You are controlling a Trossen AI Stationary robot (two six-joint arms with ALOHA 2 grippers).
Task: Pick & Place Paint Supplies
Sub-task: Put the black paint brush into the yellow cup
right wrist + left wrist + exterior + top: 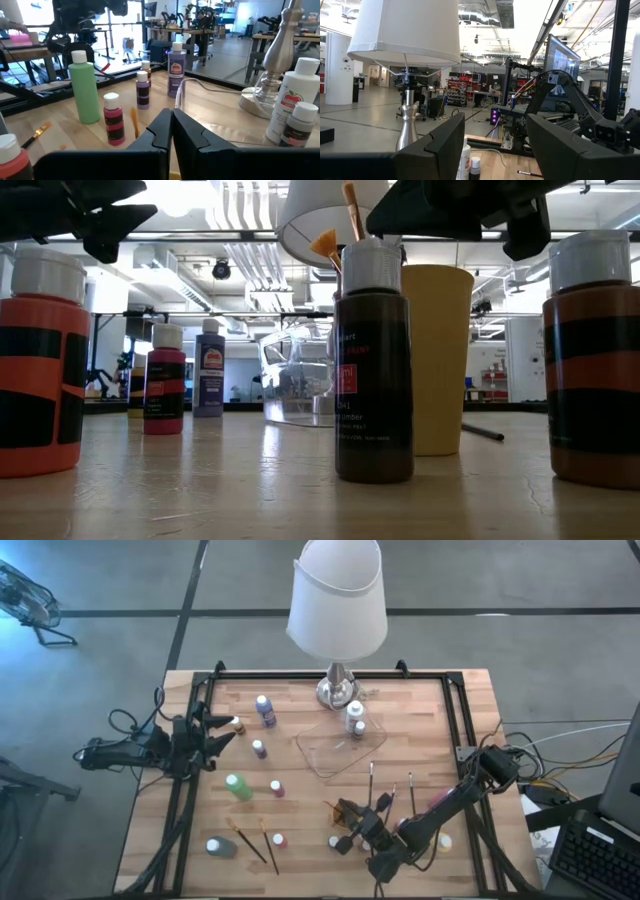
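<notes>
From the high view, the left gripper (pixel 222 730) waited at the left edge of the bench (pixel 300 850), its fingers spread wide and holding nothing. The right gripper (pixel 350 838) was well above the near part of the bench, just beside the orange cup (pixel 347 810), with its fingers pressed together and nothing between them. The paint bottles stood scattered: a purple bottle (pixel 265 710) far back, a green bottle (pixel 238 787) near the middle, and a white bottle (pixel 357 720) standing in the clear tray (pixel 325 755). Two brushes (pixel 256 844) lay flat at the near left, their long axes running diagonally; three more brushes (pixel 372 780) lay to the right, long axes pointing away toward the lamp (pixel 337 600).

In the low view, a brown bottle (pixel 373 360) stood upright close to the camera, cap up, in front of the cup.

The left wrist view showed the wide fingers (pixel 440 145) aimed across the bench toward its right side.

In the right wrist view, the closed fingers (pixel 162 132) pointed toward the purple bottle, with a small red bottle (pixel 114 119) and the green bottle off to the left, both upright.

I judged that a grasp was not yet started. To do it well, the right gripper should first open, then close across the bottle's body below the cap, keeping it vertical.
</notes>
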